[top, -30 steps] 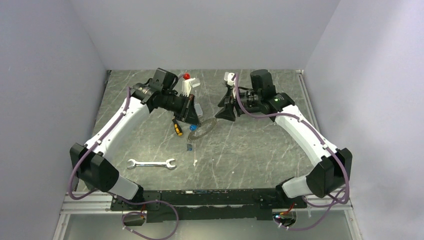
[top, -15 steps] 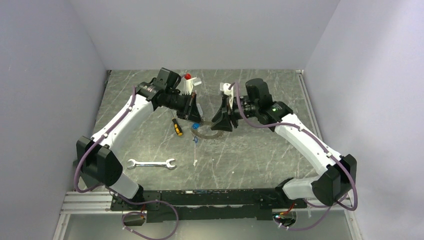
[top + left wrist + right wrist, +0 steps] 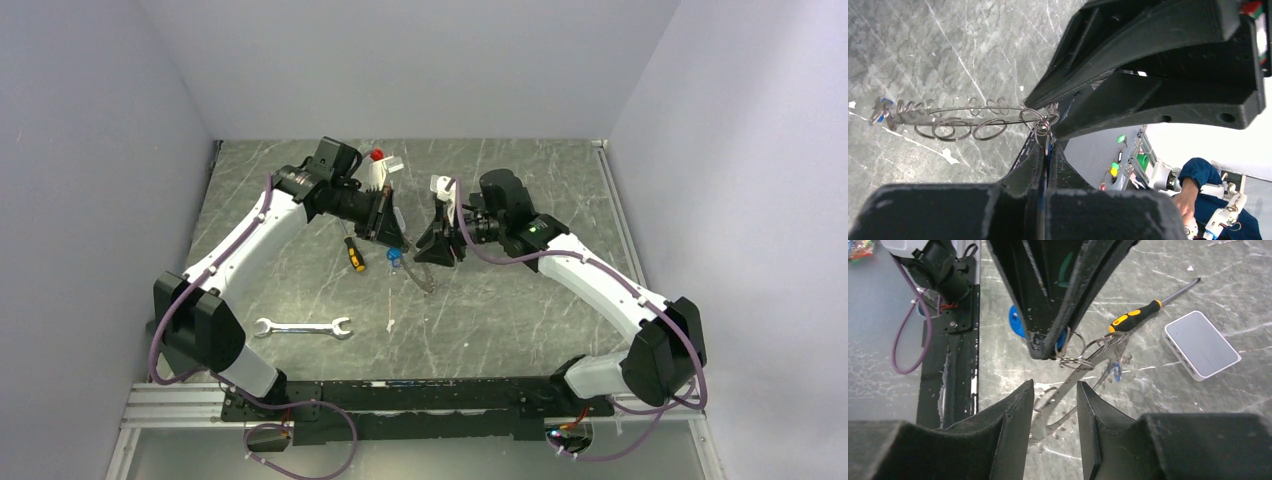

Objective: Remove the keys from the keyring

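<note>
My left gripper [image 3: 393,243] is shut on the bright blue head of a key [image 3: 1047,149], seen edge-on between its fingers. The grey keyring [image 3: 423,276] hangs tilted from that key, off the table. In the left wrist view the keyring [image 3: 943,114] runs left, fringed with small split rings, with another blue key [image 3: 882,105] at its far end. My right gripper [image 3: 1054,385] is open; the keyring's band [image 3: 1066,391] shows in the gap just beyond its fingertips. A small blue key [image 3: 1117,372] dangles from the ring.
The yellow-and-black screwdriver [image 3: 354,254] lies just left of the grippers. A silver wrench [image 3: 302,327] lies near the front left. A white box [image 3: 1201,344] sits behind the screwdriver. A white, red-topped part sits on my left arm.
My right gripper has moved left, close to the left gripper. The keyring, already off the table a second ago, hangs steeply from the key in my left gripper.
</note>
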Available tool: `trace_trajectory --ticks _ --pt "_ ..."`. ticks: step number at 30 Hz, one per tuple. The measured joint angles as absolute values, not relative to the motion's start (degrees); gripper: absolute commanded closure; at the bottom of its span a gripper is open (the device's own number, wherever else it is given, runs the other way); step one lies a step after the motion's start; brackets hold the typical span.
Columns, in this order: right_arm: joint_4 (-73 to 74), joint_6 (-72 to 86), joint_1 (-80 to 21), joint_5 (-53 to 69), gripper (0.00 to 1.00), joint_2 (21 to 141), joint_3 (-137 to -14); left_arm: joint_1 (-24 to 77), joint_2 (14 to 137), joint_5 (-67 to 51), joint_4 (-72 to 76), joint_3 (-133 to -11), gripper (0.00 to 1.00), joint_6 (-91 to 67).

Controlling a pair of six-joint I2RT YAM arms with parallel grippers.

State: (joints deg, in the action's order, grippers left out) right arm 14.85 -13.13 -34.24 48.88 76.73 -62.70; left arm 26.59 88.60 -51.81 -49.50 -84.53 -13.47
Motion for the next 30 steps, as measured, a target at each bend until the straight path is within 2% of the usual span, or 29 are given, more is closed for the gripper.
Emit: trace_trajectory --ticks 13,21,30 --pt "9.8 -18.0 -34.4 42.9 0.66 77.2 -61.4 26.4 88.6 -54.2 -48.7 -83.8 1.00 -14.5" --pt "10.8 -22.8 -34.5 39.2 0.58 77.2 -61.7 25.7 88.6 -54.8 -48.0 -83.5 1.00 -15.4" --pt "17.1 -26.0 -34.5 39.0 0.56 75.7 -63.1 24.3 88.6 -55.7 -47.0 -82.1 1.00 -17.7"
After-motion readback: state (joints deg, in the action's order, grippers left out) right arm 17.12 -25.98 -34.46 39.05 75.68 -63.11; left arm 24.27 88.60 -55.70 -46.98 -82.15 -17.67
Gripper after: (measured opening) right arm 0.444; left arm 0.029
